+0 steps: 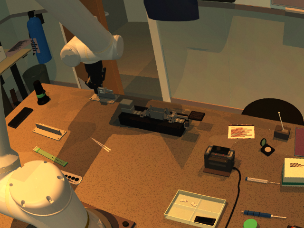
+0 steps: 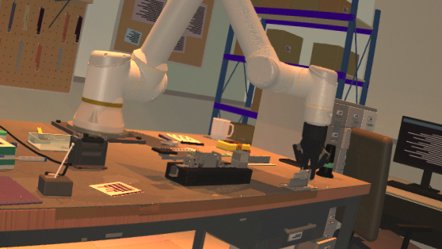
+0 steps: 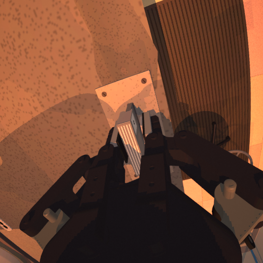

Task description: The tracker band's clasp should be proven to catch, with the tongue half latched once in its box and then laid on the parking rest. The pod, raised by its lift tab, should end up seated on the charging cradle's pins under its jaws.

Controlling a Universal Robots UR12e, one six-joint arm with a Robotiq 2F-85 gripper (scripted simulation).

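My gripper [image 3: 131, 149] hangs over the parking rest [image 1: 104, 96] at the bench's far corner, open, with the ribbed grey tongue half [image 3: 130, 137] lying between its fingers on the rest. The rest is a small grey bracket on a screwed plate [image 3: 127, 94]. To its right the black band fixture [image 1: 153, 120] carries the grey clasp box and the pod parts along its top. The dark charging cradle [image 1: 219, 159] stands further toward the near right, its cable trailing off the front edge.
The bench's far edge [image 2: 336, 190] runs just beyond the rest, with a ribbed dark mat [image 3: 203, 73] past it. A black flashlight [image 1: 40, 93], a metal bracket [image 1: 49, 131], a green strap [image 1: 50, 156], tweezers [image 1: 101, 144] and a parts tray [image 1: 195, 208] lie around.
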